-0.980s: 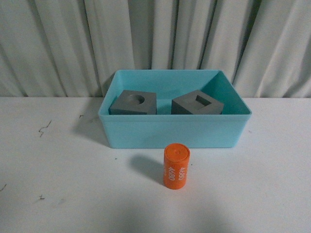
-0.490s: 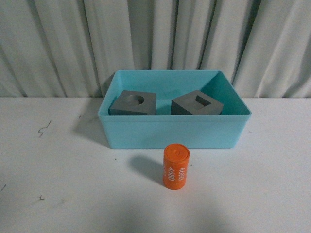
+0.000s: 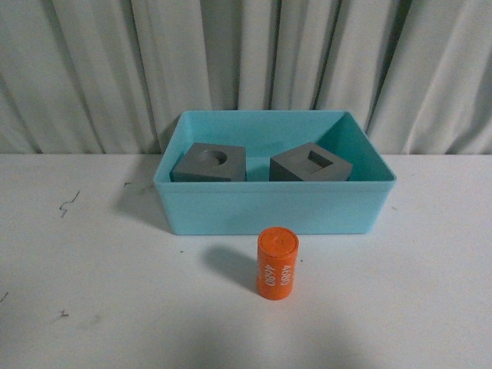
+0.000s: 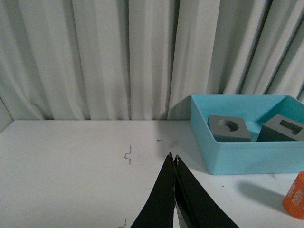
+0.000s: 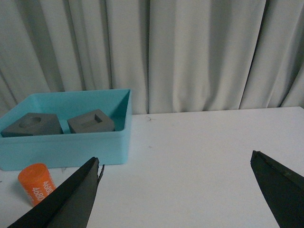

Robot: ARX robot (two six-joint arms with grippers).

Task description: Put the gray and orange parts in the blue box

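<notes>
Front view: found round-recess gray cube (image 3: 209,163) and rectangular-recess gray cube (image 3: 310,164) inside blue box (image 3: 269,207); orange cylinder (image 3: 277,264) upright on bench (image 3: 92,292), just outside near wall. Noted left claw (image 4: 173,157) pinched together, right claw (image 5: 175,157) spread wide.

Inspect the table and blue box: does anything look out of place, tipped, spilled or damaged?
Only the orange cylinder is out of place: it stands upright on the table in front of the blue box, outside it, while both gray cubes sit inside. Nothing looks spilled or broken; a few dark scuffs mark the table.
</notes>
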